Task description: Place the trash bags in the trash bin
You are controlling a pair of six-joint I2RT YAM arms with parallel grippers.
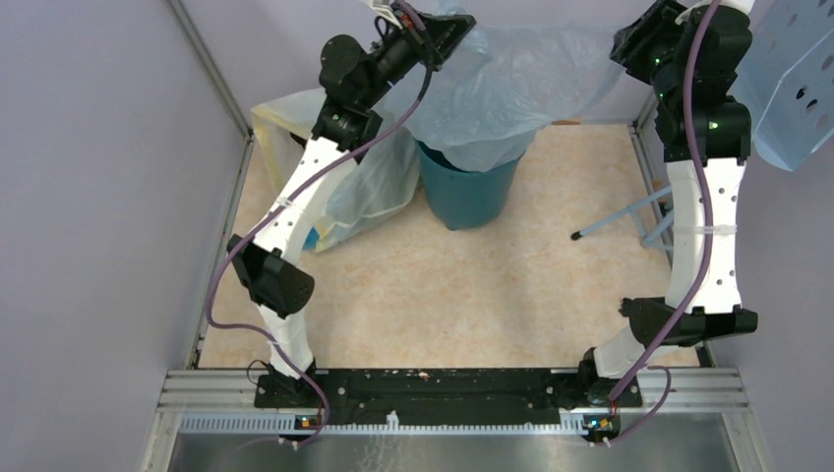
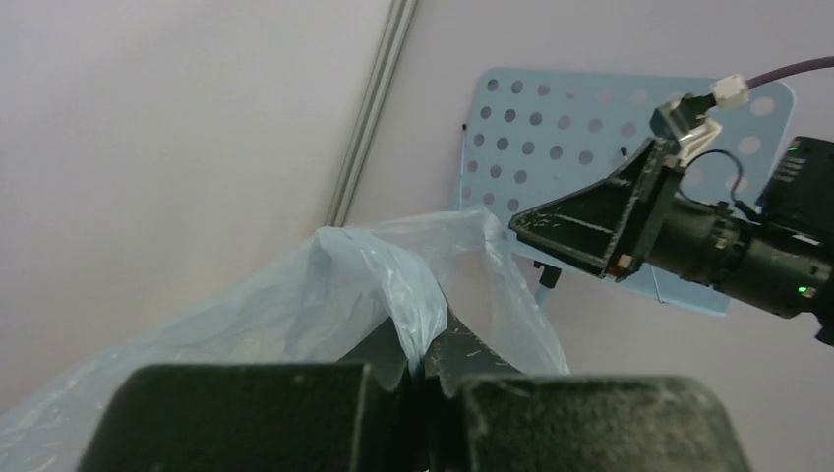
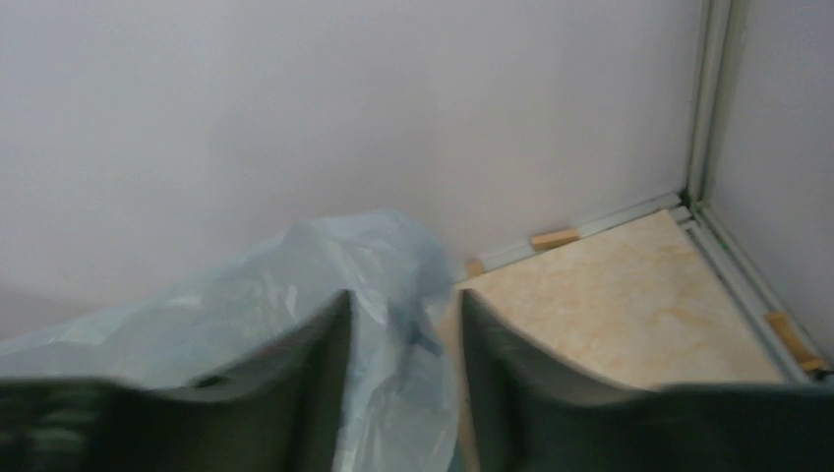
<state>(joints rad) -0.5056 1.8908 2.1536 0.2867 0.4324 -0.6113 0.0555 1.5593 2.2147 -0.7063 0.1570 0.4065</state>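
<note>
The left gripper (image 2: 423,356) pinches the upper edge of the pale-blue bag (image 1: 511,88) and holds it high. The bag hangs mostly upright, and its lower end lies over the mouth of the teal bin (image 1: 470,192). The right gripper (image 3: 403,307) is spread apart near the bag. The table (image 1: 472,295) is beige and marbled, and the walls (image 1: 98,197) are lilac. A yellowish bag (image 1: 379,187) lies to the left of the bin.

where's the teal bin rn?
Top view: the trash bin stands at the far middle of the table, its mouth under the draped pale-blue trash bag, with the yellowish bag just to its left.
</note>
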